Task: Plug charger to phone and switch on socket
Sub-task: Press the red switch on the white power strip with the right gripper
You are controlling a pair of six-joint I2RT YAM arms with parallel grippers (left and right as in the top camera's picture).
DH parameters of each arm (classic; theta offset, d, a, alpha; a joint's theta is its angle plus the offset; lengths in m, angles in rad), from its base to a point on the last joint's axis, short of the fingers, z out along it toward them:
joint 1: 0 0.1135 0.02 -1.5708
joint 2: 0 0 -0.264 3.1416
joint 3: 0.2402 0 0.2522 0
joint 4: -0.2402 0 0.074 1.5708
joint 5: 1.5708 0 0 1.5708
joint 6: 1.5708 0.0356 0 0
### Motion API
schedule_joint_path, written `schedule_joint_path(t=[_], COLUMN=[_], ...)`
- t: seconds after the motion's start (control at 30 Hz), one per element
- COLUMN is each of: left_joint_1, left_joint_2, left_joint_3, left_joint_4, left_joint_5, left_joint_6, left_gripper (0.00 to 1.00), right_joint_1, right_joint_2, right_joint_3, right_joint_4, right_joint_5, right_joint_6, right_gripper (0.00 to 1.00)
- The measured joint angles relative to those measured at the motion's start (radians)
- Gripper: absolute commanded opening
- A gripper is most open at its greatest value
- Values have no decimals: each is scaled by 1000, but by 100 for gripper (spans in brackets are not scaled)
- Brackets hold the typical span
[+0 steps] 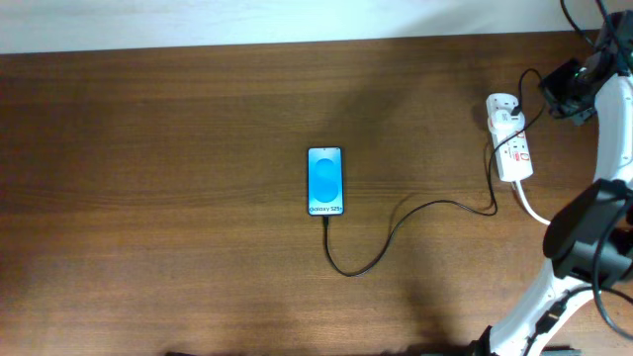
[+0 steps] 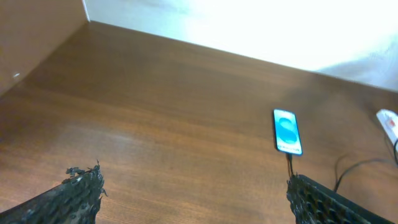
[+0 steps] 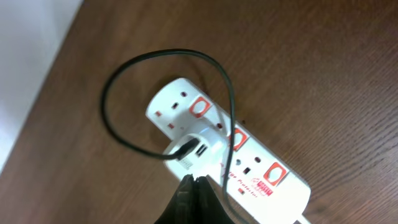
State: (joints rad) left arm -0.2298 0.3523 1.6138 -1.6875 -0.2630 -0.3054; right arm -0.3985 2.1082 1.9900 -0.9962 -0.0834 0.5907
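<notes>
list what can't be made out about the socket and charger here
Right wrist: whether the socket switches are on; rocker tilt unreadable, and the right fingers hide part of it.
Overhead: whether the charger tip is seated in the phone; too small.
Left wrist: same joint, blurred.

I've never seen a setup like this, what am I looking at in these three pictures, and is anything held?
This is a two-armed robot at a wooden table. One picture looks down from above; the other two come from a camera on each wrist. On the table lie a smartphone, a black charger cable reaching its bottom edge, and a white power strip with the adapter plugged in. The left pincer is open and empty; the right pincer is shut near the adapter, holding nothing.
</notes>
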Motion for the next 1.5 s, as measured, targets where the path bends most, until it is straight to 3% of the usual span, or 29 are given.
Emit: schedule_joint_path(t=[0.27, 1.07, 1.33, 1.5], left_joint_1=[89, 116, 116, 129], left_joint_2=[-108, -147, -147, -150], left_joint_3=[0, -1, -1, -1], left_joint_4=[0, 0, 0, 0], left_joint_5=[0, 0, 0, -1], left_joint_6=[0, 0, 0, 0], left_gripper=[99, 99, 99, 99], right_joint_1=[0, 23, 22, 38], right_joint_2=[192, 257, 292, 304], right_joint_3=[2, 18, 69, 98], right_joint_4=[-46, -27, -79, -217], right_joint_5=[-12, 14, 11, -65], right_joint_6=[15, 38, -1, -69], right_gripper=[4, 4, 4, 4])
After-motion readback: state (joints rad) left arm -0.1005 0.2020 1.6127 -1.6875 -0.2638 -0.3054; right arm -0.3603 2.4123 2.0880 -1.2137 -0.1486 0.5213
